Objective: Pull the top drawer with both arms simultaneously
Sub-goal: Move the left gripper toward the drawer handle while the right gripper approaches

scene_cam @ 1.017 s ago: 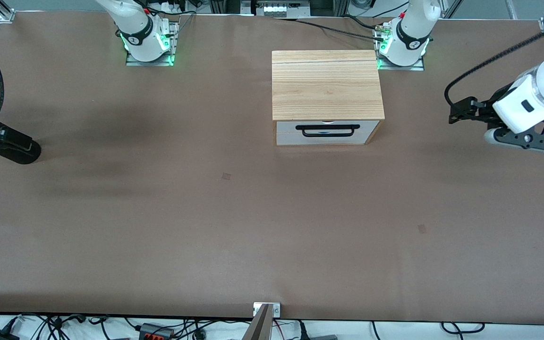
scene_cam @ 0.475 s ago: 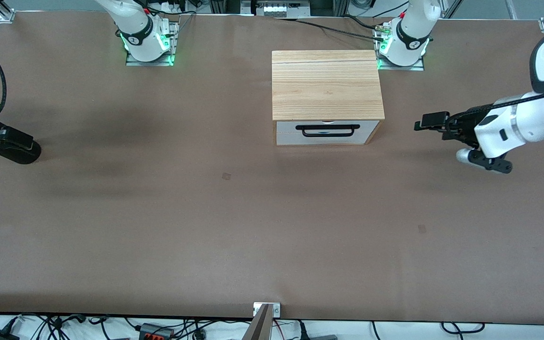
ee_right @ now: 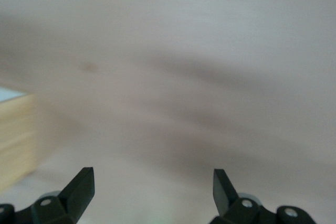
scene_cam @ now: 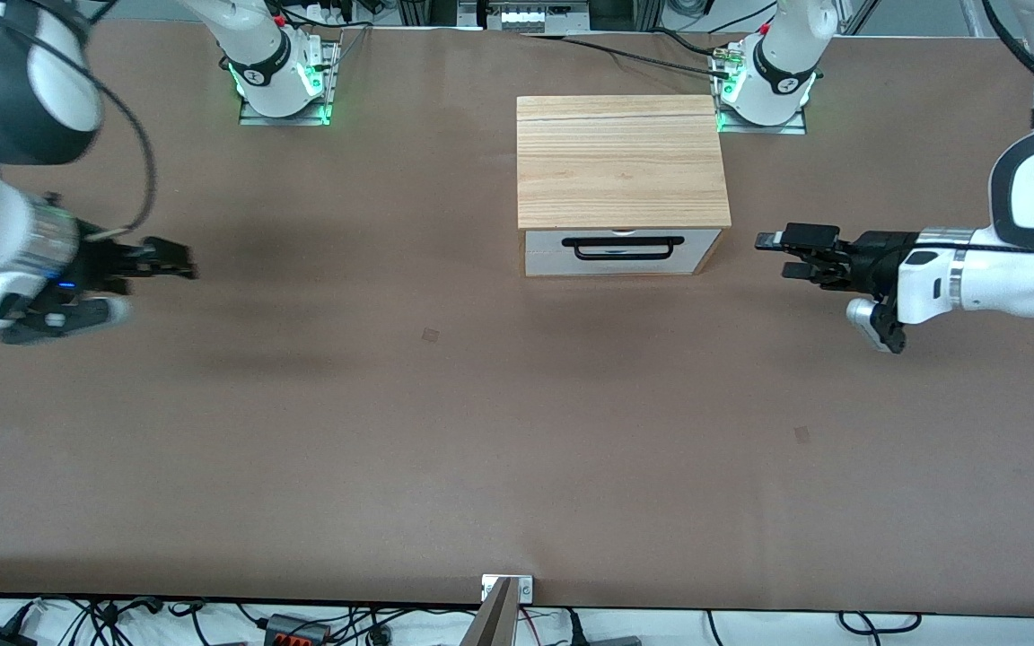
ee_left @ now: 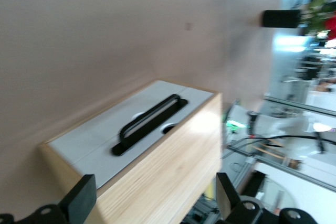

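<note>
Both grippers hang over bare worktop (scene_cam: 481,449), spread open: the right gripper (scene_cam: 178,263) well off, the left gripper (scene_cam: 782,253) near the cabinet (scene_cam: 620,161). Its top drawer (scene_cam: 620,242) sits shut. If one reaches the handle (scene_cam: 622,248) first, a lopsided pull might skew the drawer.

We see a cabinet box (scene_cam: 623,161) on the table (scene_cam: 481,449), near the left arm's base (scene_cam: 764,85). Its top drawer (scene_cam: 622,251) faces the front camera, fully pushed in. Our left gripper (scene_cam: 782,254) is over the table toward the left arm's end; the right gripper (scene_cam: 178,266) is over the right arm's end, well apart.
</note>
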Controlling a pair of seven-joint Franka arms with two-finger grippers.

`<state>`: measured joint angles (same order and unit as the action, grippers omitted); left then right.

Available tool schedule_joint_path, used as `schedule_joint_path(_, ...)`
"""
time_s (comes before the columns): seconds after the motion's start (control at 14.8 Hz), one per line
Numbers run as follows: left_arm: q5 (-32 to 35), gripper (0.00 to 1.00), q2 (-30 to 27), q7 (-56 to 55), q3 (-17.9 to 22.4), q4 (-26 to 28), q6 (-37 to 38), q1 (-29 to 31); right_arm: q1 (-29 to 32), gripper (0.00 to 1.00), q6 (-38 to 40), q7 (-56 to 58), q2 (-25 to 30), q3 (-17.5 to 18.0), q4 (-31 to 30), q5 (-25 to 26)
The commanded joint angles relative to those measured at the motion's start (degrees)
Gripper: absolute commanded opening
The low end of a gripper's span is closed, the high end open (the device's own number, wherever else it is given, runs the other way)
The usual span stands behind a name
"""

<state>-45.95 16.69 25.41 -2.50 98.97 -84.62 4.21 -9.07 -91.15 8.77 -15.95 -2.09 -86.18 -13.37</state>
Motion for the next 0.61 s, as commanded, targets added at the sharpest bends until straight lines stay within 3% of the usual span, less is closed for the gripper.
schedule_joint_path(0.0, -8.16, 1.0, -0.87, 10.06, -0.14, 8.75, -3.52, 1.15, -1.04, 1.0, -3.13, 0.36, -3.89, 0.15, 0.66, -14.69)
schedule_joint_path(0.14, -15.1, 1.0, 0.97, 17.8, -0.14, 14.21, -5.29, 1.33, -0.78, 1.0, -4.47, -0.42, -6.8, 0.07, -1.26, -30.14)
schedule_joint_path(0.34, -21.53, 1.0, 5.27, 28.43, -0.14, 18.7, -6.26, 1.33, -2.69, 1.0, -11.14, 9.92, -10.58, 0.33, -3.38, -38.29)
schedule_joint_path(0.47, -27.41, 1.0, 8.17, 35.38, -0.14, 22.13, -6.26, 1.16, -4.37, 1.0, -13.87, 13.96, -13.91, 0.33, -6.45, -53.34)
schedule_joint_path(0.54, -28.92, 1.0, 9.32, 36.98, -0.23, 22.92, -6.26, 0.98, -5.59, 1.0, -14.14, 19.21, -15.15, 0.33, -7.42, -58.21)
